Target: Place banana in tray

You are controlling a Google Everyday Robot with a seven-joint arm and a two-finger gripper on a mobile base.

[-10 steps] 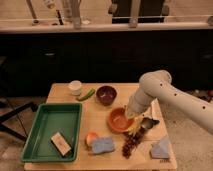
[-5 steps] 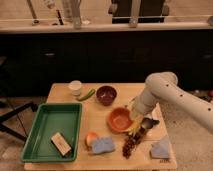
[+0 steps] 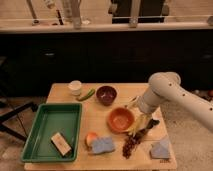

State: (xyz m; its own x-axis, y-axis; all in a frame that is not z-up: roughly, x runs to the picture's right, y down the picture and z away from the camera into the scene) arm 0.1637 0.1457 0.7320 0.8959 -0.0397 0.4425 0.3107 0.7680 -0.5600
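The banana [image 3: 136,126] is yellow and lies on the wooden table just right of the orange bowl [image 3: 120,119], partly hidden by my gripper. My gripper [image 3: 144,124] hangs from the white arm [image 3: 160,92] and hovers well above the banana and the table. The green tray [image 3: 33,131] stands at the table's left front, well apart from the gripper, with a tan block [image 3: 61,143] lying inside it.
A dark bowl [image 3: 106,94], a slim green vegetable [image 3: 86,94] and a white cup [image 3: 75,87] stand at the back. A blue sponge [image 3: 103,145], an orange fruit [image 3: 91,138], a reddish-brown cluster [image 3: 130,145] and a blue-grey cloth [image 3: 161,149] lie along the front.
The arm's upper part has shifted to the right. The gripper stays well above the table and the banana.
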